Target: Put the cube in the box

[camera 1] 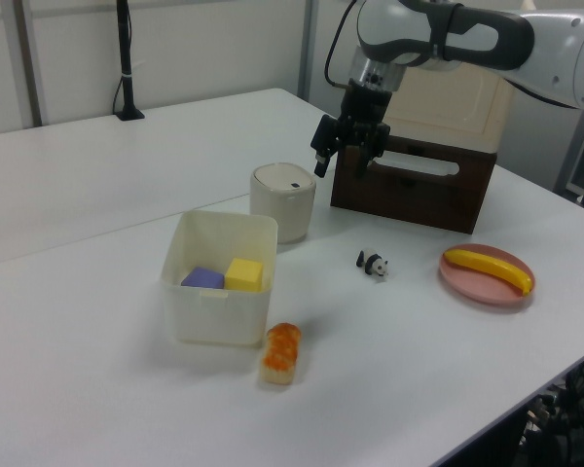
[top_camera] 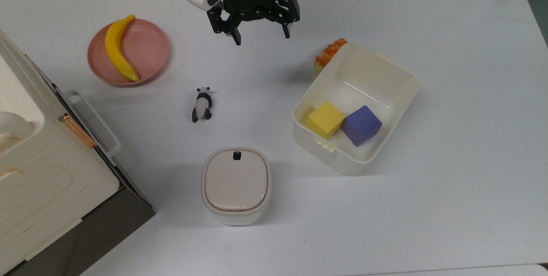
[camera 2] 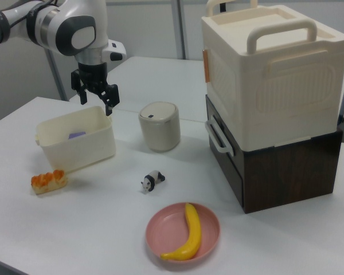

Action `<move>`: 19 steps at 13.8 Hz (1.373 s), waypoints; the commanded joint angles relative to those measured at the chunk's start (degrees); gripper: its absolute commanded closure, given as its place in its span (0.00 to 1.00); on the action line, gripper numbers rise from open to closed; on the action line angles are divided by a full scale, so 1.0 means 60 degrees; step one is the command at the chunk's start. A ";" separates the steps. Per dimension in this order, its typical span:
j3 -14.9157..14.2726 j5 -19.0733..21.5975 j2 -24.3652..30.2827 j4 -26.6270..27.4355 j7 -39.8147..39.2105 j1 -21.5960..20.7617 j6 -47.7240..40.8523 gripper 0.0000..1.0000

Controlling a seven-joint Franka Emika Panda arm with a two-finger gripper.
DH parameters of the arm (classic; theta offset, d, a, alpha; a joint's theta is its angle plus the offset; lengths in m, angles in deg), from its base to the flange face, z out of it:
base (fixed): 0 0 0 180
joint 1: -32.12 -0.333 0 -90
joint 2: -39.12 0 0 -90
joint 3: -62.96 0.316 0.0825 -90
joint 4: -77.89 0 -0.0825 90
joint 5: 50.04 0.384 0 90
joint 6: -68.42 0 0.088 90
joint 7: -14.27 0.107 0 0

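The yellow cube (top_camera: 326, 118) lies inside the cream-white box (top_camera: 402, 75), against its near-left wall in the top view and touching a purple cube (top_camera: 361, 125). In the left view the cube (camera 1: 243, 273) shows over the box's (camera 1: 219, 316) rim. My gripper (top_camera: 261, 37) hangs open and empty above the table, well off to the top view's upper left of the box. It is also in the left view (camera 1: 339, 166), up and to the right of the lidded container. In the right view the gripper (camera 2: 94, 106) hovers above the box (camera 2: 80, 152), whose wall hides the cube.
A toy panda (top_camera: 201, 104) lies mid-table. A pink plate (top_camera: 150, 49) holds a banana (top_camera: 119, 49). A lidded white container (top_camera: 236, 184) stands near the front. An orange-topped bread piece (top_camera: 327, 53) touches the box's far corner. A big cream case (top_camera: 38, 173) fills the top view's left.
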 commanded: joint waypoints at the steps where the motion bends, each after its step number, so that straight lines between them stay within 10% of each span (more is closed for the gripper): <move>1: -0.0117 0.0368 0.0151 0.0036 0.0319 0.0122 -0.0532 0.00; 19: -0.0059 0.0327 0.0619 0.0080 0.0290 0.0064 -0.0752 0.00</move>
